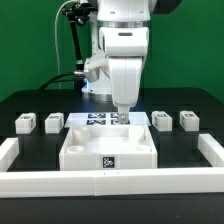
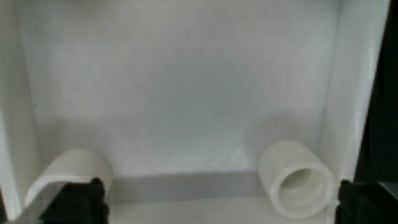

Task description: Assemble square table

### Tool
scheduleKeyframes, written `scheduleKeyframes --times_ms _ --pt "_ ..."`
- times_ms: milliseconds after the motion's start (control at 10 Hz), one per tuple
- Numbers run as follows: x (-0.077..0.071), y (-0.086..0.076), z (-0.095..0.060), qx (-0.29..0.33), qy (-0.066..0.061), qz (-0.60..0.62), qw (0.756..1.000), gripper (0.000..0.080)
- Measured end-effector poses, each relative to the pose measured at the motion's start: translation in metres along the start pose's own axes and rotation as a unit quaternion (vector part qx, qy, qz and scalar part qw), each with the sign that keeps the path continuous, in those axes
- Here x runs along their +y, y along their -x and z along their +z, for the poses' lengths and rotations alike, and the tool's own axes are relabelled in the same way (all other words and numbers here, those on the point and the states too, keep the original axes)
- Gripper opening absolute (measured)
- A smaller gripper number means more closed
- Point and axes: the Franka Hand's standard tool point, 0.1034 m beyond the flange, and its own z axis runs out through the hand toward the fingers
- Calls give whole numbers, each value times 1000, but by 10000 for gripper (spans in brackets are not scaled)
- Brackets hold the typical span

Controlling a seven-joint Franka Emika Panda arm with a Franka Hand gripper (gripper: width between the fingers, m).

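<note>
The white square tabletop [image 1: 108,142] lies tray-side up in the middle, with a tag on its front edge. My gripper [image 1: 122,112] hangs over its far rim, just in front of the marker board [image 1: 97,118]. In the wrist view the tabletop's inner floor [image 2: 196,90] fills the frame, with two round sockets, one [image 2: 79,170] near each dark fingertip [image 2: 75,203] and the other [image 2: 299,176] on the opposite side. The gripper [image 2: 228,205] is open wide and holds nothing. Two leg blocks [image 1: 24,123] stand at the exterior view's left and two [image 1: 160,120] at its right.
A long white border rail [image 1: 110,183] runs along the front and turns back at both sides [image 1: 210,150]. The robot's base and cables [image 1: 85,60] stand behind the marker board. The table surface is black.
</note>
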Motion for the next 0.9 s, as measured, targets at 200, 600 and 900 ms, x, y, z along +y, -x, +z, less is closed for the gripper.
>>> scheduleKeyframes --times_ms 200,600,900 --pt "-23 5 12 4 8 -9 1000 650" --pt "-39 11 38 10 1 -3 1000 650" --pt "-46 9 57 13 -9 -1 1000 650"
